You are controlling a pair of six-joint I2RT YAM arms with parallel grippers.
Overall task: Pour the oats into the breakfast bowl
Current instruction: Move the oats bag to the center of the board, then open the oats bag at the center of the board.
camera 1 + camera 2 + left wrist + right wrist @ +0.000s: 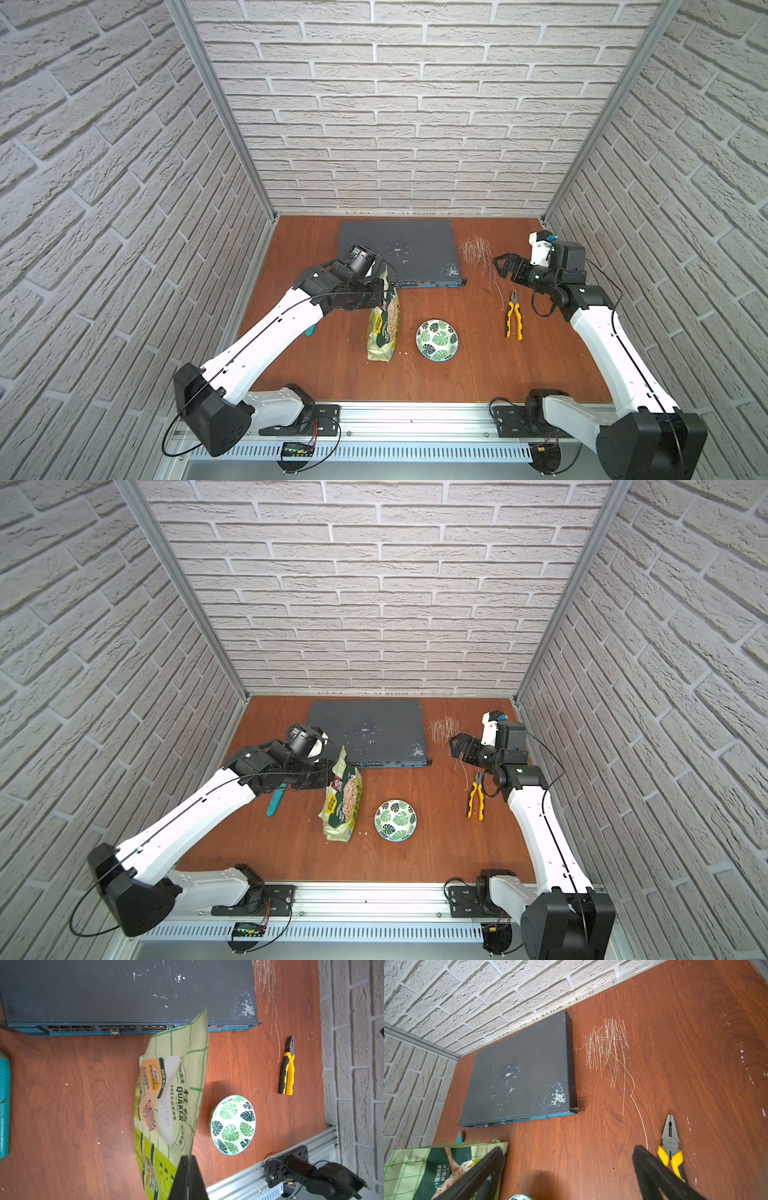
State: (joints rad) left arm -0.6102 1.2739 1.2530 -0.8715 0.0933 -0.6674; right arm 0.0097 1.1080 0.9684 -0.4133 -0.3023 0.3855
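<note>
Top views: oats pouch [384, 328] [343, 804] upright, long axis roughly vertical.

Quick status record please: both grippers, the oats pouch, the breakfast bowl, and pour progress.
left gripper: shut on the oats pouch, fingers pinching its upper edge
right gripper: open, empty, hovering near the pliers
oats pouch: upright, beside the breakfast bowl, not touching it
breakfast bowl: empty, on the table
pour: not yet started
</note>
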